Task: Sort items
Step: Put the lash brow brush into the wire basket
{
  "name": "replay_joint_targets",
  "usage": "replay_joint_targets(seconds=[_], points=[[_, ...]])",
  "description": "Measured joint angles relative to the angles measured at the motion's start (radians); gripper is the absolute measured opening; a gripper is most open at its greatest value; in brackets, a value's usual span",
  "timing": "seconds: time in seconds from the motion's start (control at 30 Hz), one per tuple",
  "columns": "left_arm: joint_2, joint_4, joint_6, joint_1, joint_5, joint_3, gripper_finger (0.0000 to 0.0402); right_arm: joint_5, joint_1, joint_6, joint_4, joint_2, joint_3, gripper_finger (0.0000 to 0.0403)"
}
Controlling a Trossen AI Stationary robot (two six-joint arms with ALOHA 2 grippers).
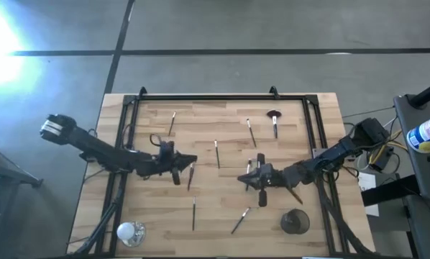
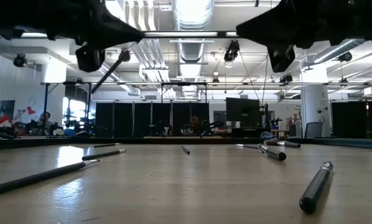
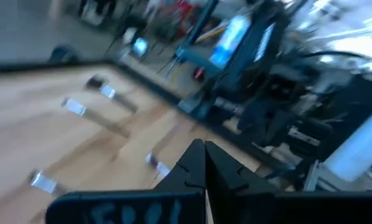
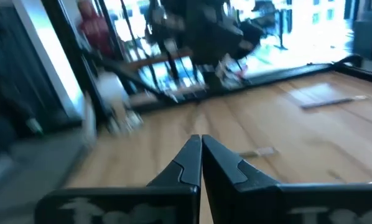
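Pale wood table (image 1: 222, 216) carries the brushes (image 1: 217, 154) scattered from ten o'clock to five. Left gripper (image 1: 189, 161) hovers at nine o'clock, fingers pressed together, a brush (image 1: 190, 176) lying on the table beneath it. Right gripper (image 1: 242, 180) sits near centre toward four o'clock, fingers together, holding nothing visible.

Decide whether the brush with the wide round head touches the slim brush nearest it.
Apart. The high view shows a strip of bare wood between the round-headed brush and the slim brush along their whole lengths.
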Motion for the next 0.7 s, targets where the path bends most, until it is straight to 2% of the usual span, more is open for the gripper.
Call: replay_joint_targets(seconds=[0.13, 0.3, 0.57, 0.7], points=[[0.136, 0.313, 0.123, 0.023, 0.092, -0.018, 0.0000, -0.002, -0.006, 0.028, 0.127, 0.057, 0.011, 0.0011], [0.283, 0.514, 0.257, 0.050, 0.219, 0.056, 0.0000, -0.003, -0.025, 0.072, 0.129, 0.093, 0.087, 0.0043], [0.376, 0.532, 0.393, 0.070, 0.388, 0.230, 0.0000, 0.000, -0.032, 0.050, 0.061, 0.082, 0.170, 0.0132], [0.387, 0.489, 0.427, 0.074, 0.420, 0.281, 0.0000, 0.005, -0.040, 0.029, 0.015, 0.080, 0.216, 0.0161]])
